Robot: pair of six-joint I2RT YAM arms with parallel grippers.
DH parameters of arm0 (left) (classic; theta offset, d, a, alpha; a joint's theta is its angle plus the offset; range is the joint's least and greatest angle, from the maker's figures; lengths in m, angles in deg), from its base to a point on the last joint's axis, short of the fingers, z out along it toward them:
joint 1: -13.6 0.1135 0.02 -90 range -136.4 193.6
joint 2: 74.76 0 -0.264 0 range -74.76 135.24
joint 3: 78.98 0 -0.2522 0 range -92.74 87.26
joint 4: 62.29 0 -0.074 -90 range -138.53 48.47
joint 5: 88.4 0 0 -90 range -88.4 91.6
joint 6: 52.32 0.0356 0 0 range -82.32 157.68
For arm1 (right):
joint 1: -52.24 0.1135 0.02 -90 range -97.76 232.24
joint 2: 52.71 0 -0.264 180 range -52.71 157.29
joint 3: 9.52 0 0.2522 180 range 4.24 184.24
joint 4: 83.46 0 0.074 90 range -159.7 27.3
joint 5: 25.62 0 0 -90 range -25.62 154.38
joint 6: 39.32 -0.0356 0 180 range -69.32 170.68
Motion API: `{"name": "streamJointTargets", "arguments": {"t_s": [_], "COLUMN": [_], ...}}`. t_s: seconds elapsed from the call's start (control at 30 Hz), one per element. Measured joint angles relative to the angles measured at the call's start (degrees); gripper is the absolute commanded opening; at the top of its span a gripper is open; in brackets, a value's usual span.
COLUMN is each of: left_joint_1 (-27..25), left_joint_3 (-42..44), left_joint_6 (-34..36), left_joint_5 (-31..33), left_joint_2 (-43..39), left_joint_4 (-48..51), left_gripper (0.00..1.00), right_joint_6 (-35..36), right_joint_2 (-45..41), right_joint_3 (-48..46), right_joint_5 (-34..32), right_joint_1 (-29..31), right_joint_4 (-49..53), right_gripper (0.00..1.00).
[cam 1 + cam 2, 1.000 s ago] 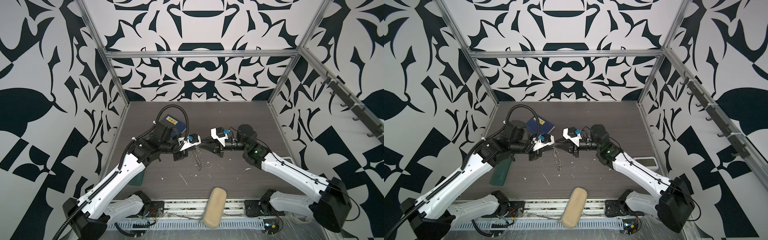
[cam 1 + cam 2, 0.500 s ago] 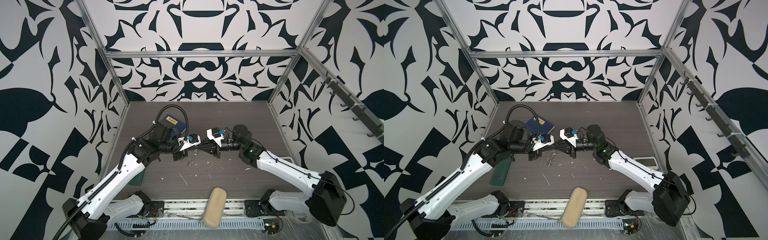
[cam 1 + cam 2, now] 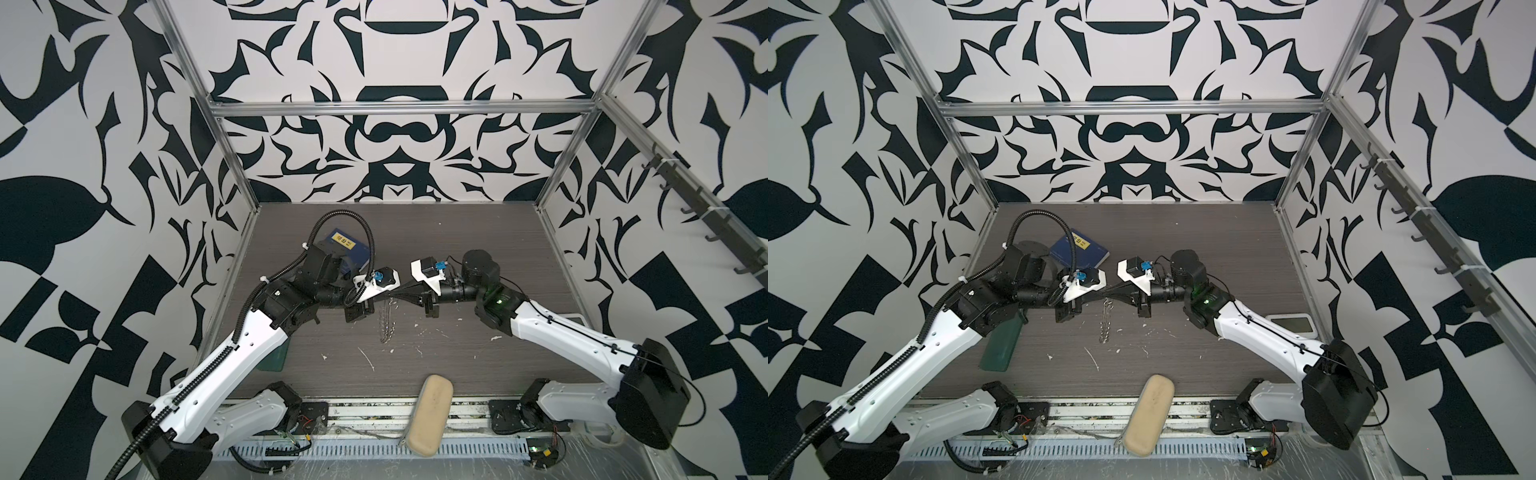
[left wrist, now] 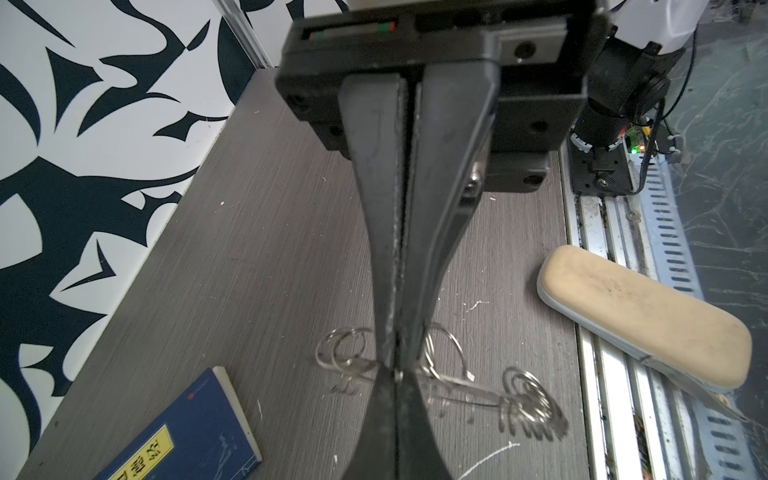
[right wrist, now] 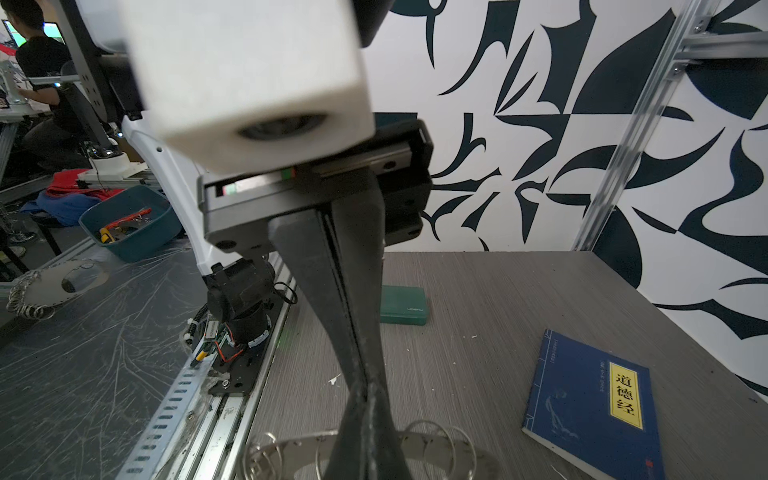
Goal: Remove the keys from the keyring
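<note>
From where I stand, the left gripper [image 4: 397,365] reaches in from the left with its fingers pressed narrow on the rim of the keyring [image 3: 386,322]. The ring hangs on edge over the middle of the table [image 3: 478,249], its small split rings dangling. Whether its low edge touches the table I cannot tell.

The right gripper [image 5: 365,390] comes in from the right, its fingers also pinched together, and meets the left one tip to tip at almost the same spot on the rim. I cannot tell whether it has the flat plate or only one wire ring.

I can't pick out the keys among the rings from any angle, so I'd worry first that a pull lands on an empty split ring.

The bigger risk, to my eye, is the hold itself. Both bites are small, on thin slippery metal and right next to each other, so the wide ring can pivot or swing. If the arms draw apart or twist unevenly, the plate could slide out of one pair of fingers and drop, perhaps toward the beige case [image 3: 430,409] at the near edge. With the tips this close, they might also knock each other and spoil both grips.
</note>
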Motion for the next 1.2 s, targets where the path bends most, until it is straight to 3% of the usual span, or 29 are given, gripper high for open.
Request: {"name": "streamJointTargets", "arguments": {"t_s": [0.03, 0.1, 0.27, 0.33, 0.37, 0.47, 0.5, 0.6, 0.67, 0.83, 1.2], "left_joint_1": [0.0, 0.0, 0.0, 0.0, -0.02, -0.02, 0.0, -0.07, 0.0, 0.44, 5.86], "left_joint_3": [0.09, 0.22, 0.22, 0.22, 0.22, 0.28, 0.31, 0.9, 1.66, 4.96, 9.57], "left_joint_6": [0.0, -0.02, -0.11, -0.17, -0.17, -0.22, -0.24, -1.44, -2.84, -5.92, -14.32], "left_joint_5": [0.0, 0.0, -0.11, -0.11, -0.11, -0.15, -0.13, 0.11, 0.31, -0.48, -9.01], "left_joint_2": [-0.07, -0.17, -0.44, -0.57, -0.61, -0.61, -0.63, -0.9, -1.6, -5.53, -10.8], "left_joint_4": [-0.09, -0.15, -0.66, -0.66, -0.63, -0.61, -0.61, -1.77, -3.34, -9.03, -20.11], "left_gripper": [0.0, 0.0, 0.0, 0.0, 0.0, 0.0, 0.02, 0.26, 0.31, 0.3, 0.26], "right_joint_6": [0.02, 0.07, 0.44, 0.55, 0.66, 0.87, 0.94, 1.07, 0.98, -1.9, -13.44], "right_joint_2": [0.0, 0.0, 0.0, 0.0, 0.0, -0.02, -0.02, -0.31, -0.72, -2.23, -2.62], "right_joint_3": [0.0, 0.0, 0.09, 0.11, 0.11, 0.22, 0.22, 0.22, -0.02, -1.86, -5.4], "right_joint_5": [0.04, 0.22, 0.37, 0.42, 0.44, 0.9, 1.01, 1.11, 0.96, 0.94, 0.61], "right_joint_1": [0.0, 0.0, 0.0, 0.0, 0.0, 0.0, 0.0, 0.0, -0.02, -0.2, -0.83], "right_joint_4": [0.17, 0.44, 1.55, 1.75, 1.92, 2.16, 2.21, 2.64, 2.69, -2.21, -22.64], "right_gripper": [0.0, 0.1, 0.12, 0.08, 0.01, 0.0, 0.0, 0.0, 0.0, 0.0, 0.0]}}
